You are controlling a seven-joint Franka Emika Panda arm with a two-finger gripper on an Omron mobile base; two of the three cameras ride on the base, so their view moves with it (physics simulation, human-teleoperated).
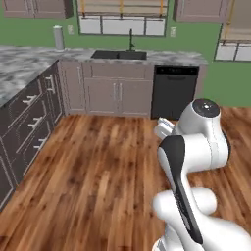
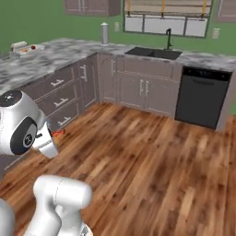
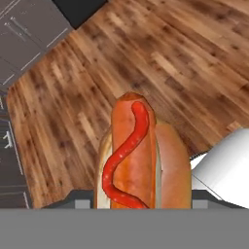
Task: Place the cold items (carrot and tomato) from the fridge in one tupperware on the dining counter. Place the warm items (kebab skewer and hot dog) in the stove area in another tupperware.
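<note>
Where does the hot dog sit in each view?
Hand view: hot dog low centre, above the wood floor.
Right base view: likely the orange sliver at left, beside the wrist.
Left base view: hidden behind the arm.
Shared landmark: the wood floor.

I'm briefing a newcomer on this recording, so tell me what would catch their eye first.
The hot dog with its red ketchup squiggle looms large at the bottom of the hand view, held in the jaws over the wooden floor. In the base views the white arm stands in mid-kitchen, with the black dishwasher and the sink under the window along the far counter.
</note>
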